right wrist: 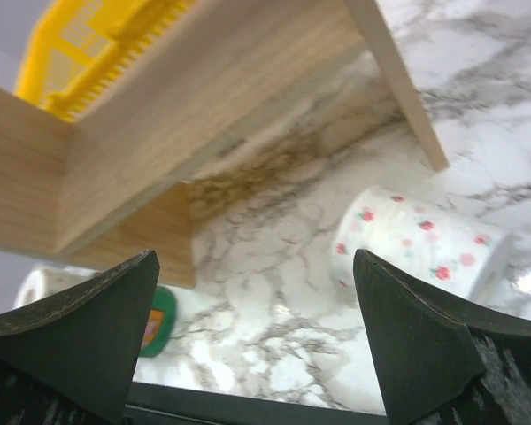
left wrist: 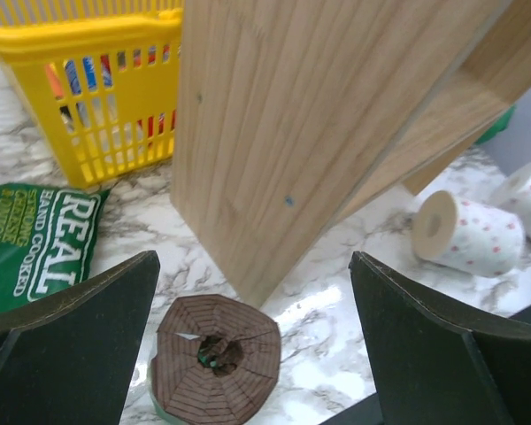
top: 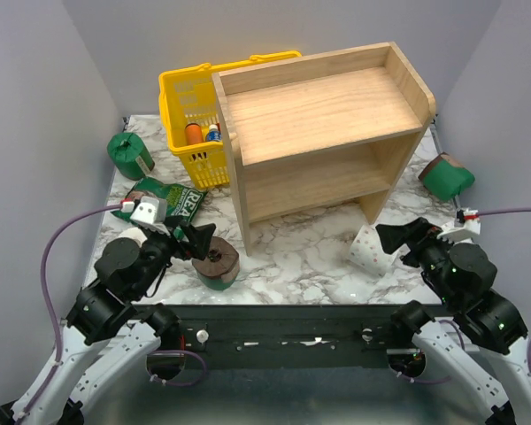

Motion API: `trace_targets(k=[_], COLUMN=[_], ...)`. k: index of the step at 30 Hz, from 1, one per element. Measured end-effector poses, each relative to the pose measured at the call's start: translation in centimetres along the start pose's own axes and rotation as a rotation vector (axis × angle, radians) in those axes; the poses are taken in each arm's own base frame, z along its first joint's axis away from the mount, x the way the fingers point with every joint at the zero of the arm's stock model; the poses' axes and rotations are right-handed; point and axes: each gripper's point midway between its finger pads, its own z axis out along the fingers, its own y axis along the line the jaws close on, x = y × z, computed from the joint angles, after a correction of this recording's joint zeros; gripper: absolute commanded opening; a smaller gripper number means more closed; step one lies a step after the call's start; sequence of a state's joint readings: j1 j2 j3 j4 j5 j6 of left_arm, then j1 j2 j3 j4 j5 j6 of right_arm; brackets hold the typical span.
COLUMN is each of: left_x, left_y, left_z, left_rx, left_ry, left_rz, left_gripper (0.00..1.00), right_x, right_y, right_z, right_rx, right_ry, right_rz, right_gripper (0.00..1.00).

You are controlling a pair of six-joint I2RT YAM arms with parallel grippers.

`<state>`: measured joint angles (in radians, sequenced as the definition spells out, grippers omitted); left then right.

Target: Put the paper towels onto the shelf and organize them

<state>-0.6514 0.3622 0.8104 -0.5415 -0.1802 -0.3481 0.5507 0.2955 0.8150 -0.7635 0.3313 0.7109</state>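
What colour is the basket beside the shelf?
The basket is yellow; the top external view shows it best.

You are looking at a marble-patterned tabletop (top: 301, 274), white with grey veins. It is boxed in on three sides by plain pale grey walls: a left wall (top: 35, 106), a back wall (top: 159, 35) and a right wall (top: 513, 80). The light is soft and even, and shadows are faint. In the left wrist view you can catch a glossy sheen on the marble. A dark metal rail (top: 283, 336) runs along the table's near edge.
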Motion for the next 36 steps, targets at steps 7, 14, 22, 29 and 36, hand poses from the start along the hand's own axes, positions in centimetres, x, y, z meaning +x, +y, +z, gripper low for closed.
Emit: trace_targets(k=[7,14,22,29,36], left_x=[2.4,1.3,1.0,1.1,1.1], left_y=[1.7,1.5,1.4,1.4,1.4], left_z=[0.6,0.2,0.2,0.3,0.3], left_rx=[-0.063,-0.052,-0.047,-0.047,-0.047], left_ry=[0.029,-0.023,-0.033,-0.030,-0.029], left_rz=[0.039,0.032,0.030,0.031,0.032], left_gripper=[0.99,0.99,0.99,0.99,0.99], right_x=[4.0,8.1,7.0,9.0,9.4], right_y=[-5.0,-9.2,-12.7,-15.0,-12.9], right_z=[3.0,4.7,4.8,6.3,7.7], right_rx=[0.241,0.432,0.576,0.587,0.448], right_ry=[0.079,0.156,0.075,0.113,0.117], right_rz=[-0.059,-0.068,-0.016,0.125,0.179], right_gripper=[0.91,0.90,0.92,0.95,0.94])
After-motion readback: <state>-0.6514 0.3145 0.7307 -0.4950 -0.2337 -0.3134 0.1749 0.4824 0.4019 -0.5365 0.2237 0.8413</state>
